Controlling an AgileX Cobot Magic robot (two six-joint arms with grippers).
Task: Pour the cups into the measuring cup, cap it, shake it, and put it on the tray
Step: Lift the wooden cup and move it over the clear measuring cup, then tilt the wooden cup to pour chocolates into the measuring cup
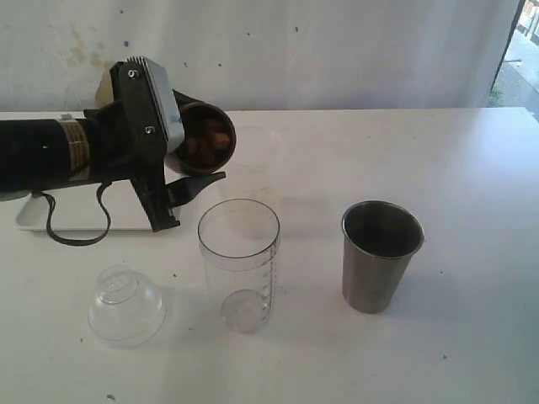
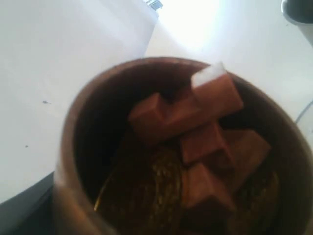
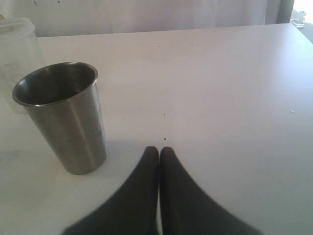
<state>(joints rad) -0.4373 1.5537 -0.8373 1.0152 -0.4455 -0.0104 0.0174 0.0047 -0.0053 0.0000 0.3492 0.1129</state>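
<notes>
Left hand (image 1: 190, 162) pinches the wooden cup (image 1: 207, 139), axis near horizontal, contents apparently inside. Measuring cup (image 1: 239, 261) stands upright on the counter (image 1: 472, 168) at 5 o'clock from its mouth. Right hand (image 3: 159, 152), pressed together, is farther off.

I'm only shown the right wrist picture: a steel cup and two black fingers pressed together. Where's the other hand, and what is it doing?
Observer: The left hand is raised above the table, gripping a dark wooden cup tipped well over near the clear measuring cup.
Visitor: Is anything in that cup?
Observer: Yes. The left wrist view shows brown blocks lying on gold-coloured pieces.
Visitor: Has any of it been poured?
Observer: Seemingly not: the measuring cup stands upright and looks empty, with a clear dome lid on the table beside it.
</notes>
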